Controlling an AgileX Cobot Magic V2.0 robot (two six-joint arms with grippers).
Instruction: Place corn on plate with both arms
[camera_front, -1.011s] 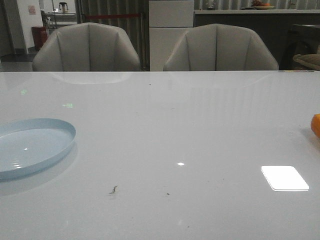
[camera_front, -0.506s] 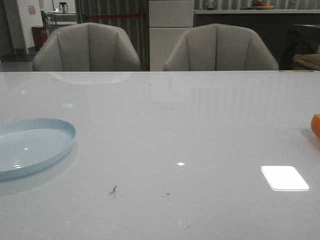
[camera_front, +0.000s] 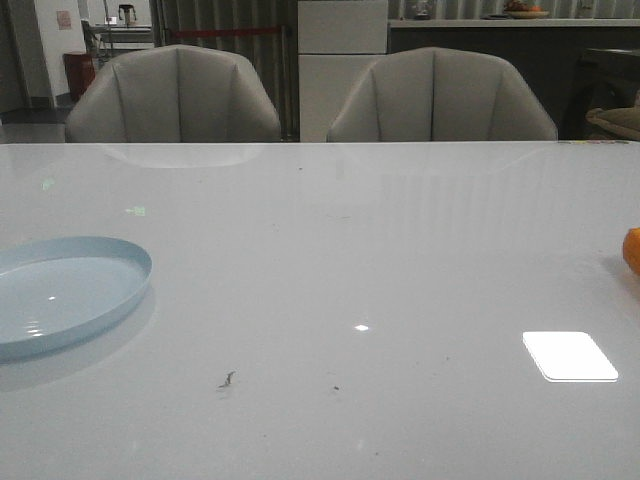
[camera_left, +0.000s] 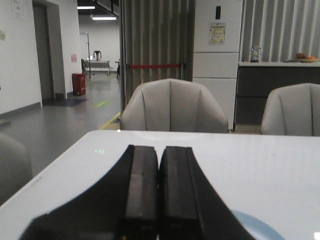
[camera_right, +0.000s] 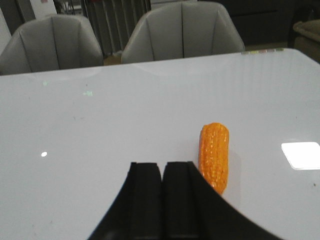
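A glossy white desk (camera_front: 340, 260) fills the front view, with neither arm visible over it. The pale blue plate (camera_front: 60, 292) sits flat on the desk at the far left, cut off by the left edge, its low rim catching a few small highlights and nothing lying in it. At the far right edge only a sliver of the orange corn (camera_front: 632, 250) shows, resting on the desk well apart from the plate. A bright rectangular light reflection (camera_front: 569, 356) lies on the surface near the right side, and a small dark speck (camera_front: 227, 379) marks the desk nearer the camera. Two grey upholstered chairs (camera_front: 172, 95) stand behind the far edge of the desk. In the left wrist view the left gripper (camera_left: 159, 192) has its two dark fingers pressed together with nothing between them, held above the desk with a curve of the plate's rim (camera_left: 260, 229) showing just beside it. In the right wrist view the right gripper (camera_right: 162, 200) is likewise closed up finger against finger, holding nothing. The corn (camera_right: 214, 155) lies on its side on the desk just beside that gripper's fingers, its bumpy kernel rows clear to see, and it does not touch the gripper.
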